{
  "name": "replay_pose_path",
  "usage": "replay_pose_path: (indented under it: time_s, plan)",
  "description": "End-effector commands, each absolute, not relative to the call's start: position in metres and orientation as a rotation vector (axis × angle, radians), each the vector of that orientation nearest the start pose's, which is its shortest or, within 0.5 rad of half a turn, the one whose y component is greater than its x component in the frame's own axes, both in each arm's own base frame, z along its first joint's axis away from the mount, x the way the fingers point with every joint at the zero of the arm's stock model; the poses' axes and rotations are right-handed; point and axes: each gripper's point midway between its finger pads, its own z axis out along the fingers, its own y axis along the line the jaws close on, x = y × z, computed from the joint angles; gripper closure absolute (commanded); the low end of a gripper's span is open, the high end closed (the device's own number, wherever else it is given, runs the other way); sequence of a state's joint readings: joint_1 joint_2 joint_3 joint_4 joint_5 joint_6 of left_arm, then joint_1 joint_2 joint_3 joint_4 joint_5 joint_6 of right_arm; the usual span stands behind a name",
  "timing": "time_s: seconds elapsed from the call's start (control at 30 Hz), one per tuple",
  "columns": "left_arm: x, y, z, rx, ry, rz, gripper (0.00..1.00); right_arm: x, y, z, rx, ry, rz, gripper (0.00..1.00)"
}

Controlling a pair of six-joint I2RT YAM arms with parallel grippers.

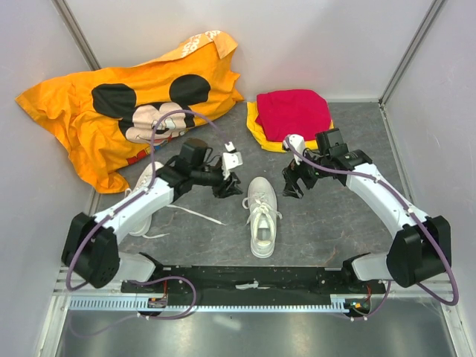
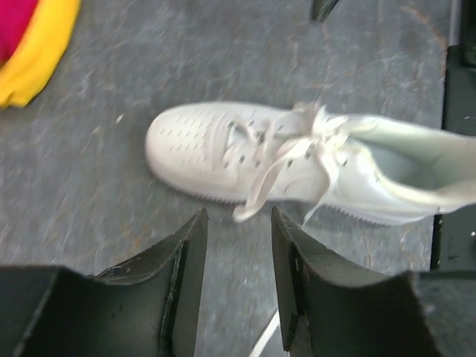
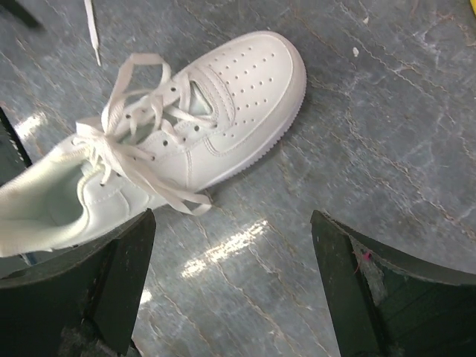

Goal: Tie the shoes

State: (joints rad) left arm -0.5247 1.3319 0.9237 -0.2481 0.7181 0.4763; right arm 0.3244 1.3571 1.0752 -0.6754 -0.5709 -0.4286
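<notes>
Top external view gives me one white shoe point(image 1: 262, 216) on the grey table point(image 1: 335, 223), midway between the arms, toe pointing far, its laces point(image 1: 260, 210) looped loosely over the tongue. A second shoe point(image 1: 143, 186) lies to the left, partly hidden under the left arm, with a loose lace point(image 1: 197, 214) trailing right across the table. My left gripper point(image 1: 227, 184) hovers just left of the middle shoe's toe, jaws parted narrowly, gripping nothing. My right gripper point(image 1: 294, 182) hovers just right of it, jaws spread wide and empty. Farther back lie an orange shirt point(image 1: 126, 104) and a red cloth point(image 1: 294, 111).
</notes>
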Motion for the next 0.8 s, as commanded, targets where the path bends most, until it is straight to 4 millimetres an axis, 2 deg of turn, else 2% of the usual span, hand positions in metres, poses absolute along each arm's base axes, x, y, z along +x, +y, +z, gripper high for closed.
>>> replay_pose_path:
  time_s: [0.0,0.03,0.1,0.17,0.27,0.37,0.5,0.53,0.57,0.7,0.77]
  plan:
    - [0.251,-0.309,0.170,1.380,1.619,-0.949,0.55,0.279,0.194,0.162,-1.015,2.140,0.790,0.07]
    - [0.249,-0.314,0.168,1.389,1.615,-0.954,0.55,0.277,0.195,0.159,-1.003,2.153,0.799,0.07]
    - [0.244,-0.322,0.152,1.422,1.644,-0.958,0.56,0.276,0.192,0.157,-0.992,2.163,0.786,0.06]
    - [0.238,-0.324,0.140,1.438,1.673,-0.961,0.57,0.274,0.189,0.152,-0.984,2.179,0.772,0.06]
    - [0.235,-0.315,0.109,1.426,1.790,-0.934,0.60,0.271,0.184,0.149,-0.970,2.193,0.738,0.05]
    - [0.231,-0.303,0.091,1.422,1.873,-0.892,0.62,0.268,0.180,0.146,-0.954,2.212,0.719,0.05]
    - [0.219,-0.291,0.089,1.435,1.885,-0.878,0.62,0.259,0.177,0.142,-0.930,2.238,0.726,0.05]
    - [0.216,-0.289,0.096,1.435,1.861,-0.875,0.61,0.257,0.175,0.139,-0.923,2.250,0.726,0.05]
    - [0.212,-0.284,0.094,1.441,1.870,-0.873,0.61,0.255,0.174,0.141,-0.912,2.246,0.724,0.05]
    - [0.201,-0.266,0.101,1.439,1.891,-0.853,0.53,0.252,0.165,0.145,-0.870,2.264,0.704,0.04]
    - [0.203,-0.254,0.112,1.390,1.897,-0.838,0.50,0.253,0.158,0.149,-0.841,2.263,0.681,0.03]
